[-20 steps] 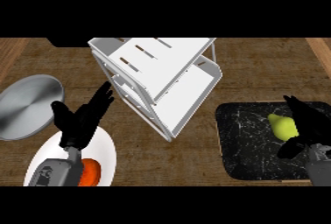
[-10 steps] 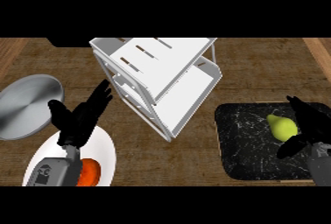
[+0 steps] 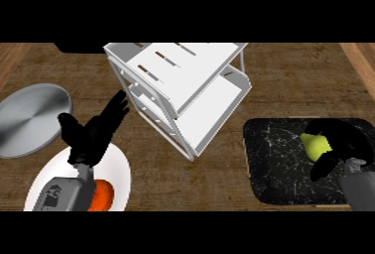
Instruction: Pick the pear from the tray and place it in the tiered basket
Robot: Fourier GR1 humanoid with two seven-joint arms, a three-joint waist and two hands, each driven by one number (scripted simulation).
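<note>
The right hand (image 3: 343,145) curls fingers and thumb round the pear (image 3: 315,149), at the three o'clock side of the black tray (image 3: 275,168). The tiered basket (image 3: 194,94) stands toward twelve o'clock. The left hand (image 3: 89,136) rests open-fingered at eight o'clock.

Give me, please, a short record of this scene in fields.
pear: yellow-green pear, on the black marbled tray
right hand: curled round the pear
left hand: open, above the white round plate
basket: white tiered basket, left of the tray, pear not in it
also: grey round metal plate at far left
</note>
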